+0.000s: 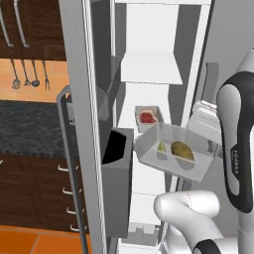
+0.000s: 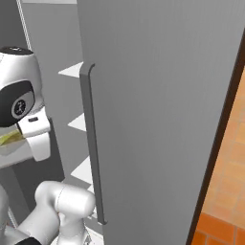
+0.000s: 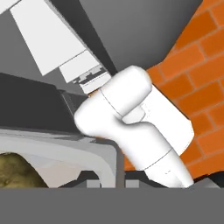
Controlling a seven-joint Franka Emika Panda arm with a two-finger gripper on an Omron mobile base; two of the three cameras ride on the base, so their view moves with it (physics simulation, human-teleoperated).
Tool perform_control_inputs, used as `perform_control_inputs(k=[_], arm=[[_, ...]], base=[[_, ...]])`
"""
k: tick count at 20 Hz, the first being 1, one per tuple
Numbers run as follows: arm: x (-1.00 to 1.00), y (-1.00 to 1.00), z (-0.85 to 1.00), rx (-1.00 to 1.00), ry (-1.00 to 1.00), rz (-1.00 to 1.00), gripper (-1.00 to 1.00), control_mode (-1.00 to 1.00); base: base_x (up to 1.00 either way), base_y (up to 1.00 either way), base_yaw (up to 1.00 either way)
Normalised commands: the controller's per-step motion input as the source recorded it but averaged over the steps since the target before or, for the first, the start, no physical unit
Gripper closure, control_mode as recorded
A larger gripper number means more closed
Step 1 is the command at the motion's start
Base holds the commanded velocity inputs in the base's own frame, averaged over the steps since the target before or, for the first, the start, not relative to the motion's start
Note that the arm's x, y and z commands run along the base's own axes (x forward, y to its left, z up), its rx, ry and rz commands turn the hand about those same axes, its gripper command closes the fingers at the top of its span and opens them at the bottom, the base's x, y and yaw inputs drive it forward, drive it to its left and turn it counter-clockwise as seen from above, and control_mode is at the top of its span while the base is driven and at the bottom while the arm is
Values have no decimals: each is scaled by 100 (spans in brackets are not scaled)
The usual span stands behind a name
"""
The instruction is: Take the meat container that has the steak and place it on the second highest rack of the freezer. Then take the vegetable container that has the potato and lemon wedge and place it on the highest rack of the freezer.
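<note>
two dark fingertips (image 3: 119,173) sit pinched nearly shut on the rim of the vegetable container (image 1: 173,155), so the gripper (image 3: 120,175) has hold of it by one wall alone; in the left base view the clear box hangs tilted in front of the open freezer (image 1: 149,74), carrying the potato (image 1: 182,151) and, just beside it, the lemon wedge (image 1: 161,147); behind it, the meat container (image 1: 147,117) with the steak (image 1: 148,117) already rests on a white shelf, seemingly the second highest rack (image 1: 144,130); the highest rack (image 1: 151,69) stands above, so the box needs lifting and levelling before it goes in; the risks, as i judge them: a one-sided grip may let the tilted box pivot and spill its contents; its far corner could strike the shelf edge or the dark door bin (image 1: 116,149); coming in low, it could knock the steak's box.
</note>
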Motion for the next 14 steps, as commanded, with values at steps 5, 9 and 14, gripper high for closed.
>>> perform_control_inputs(k=[5,9,14], arm=[[-8,1,29,13,-6,-31,100,-100],[4,4,30,6,-3,-34,100,-100],[29,15,22,0,-17,-43,100,-100]], base=[[0,0,0],[0,0,0],[0,0,0]])
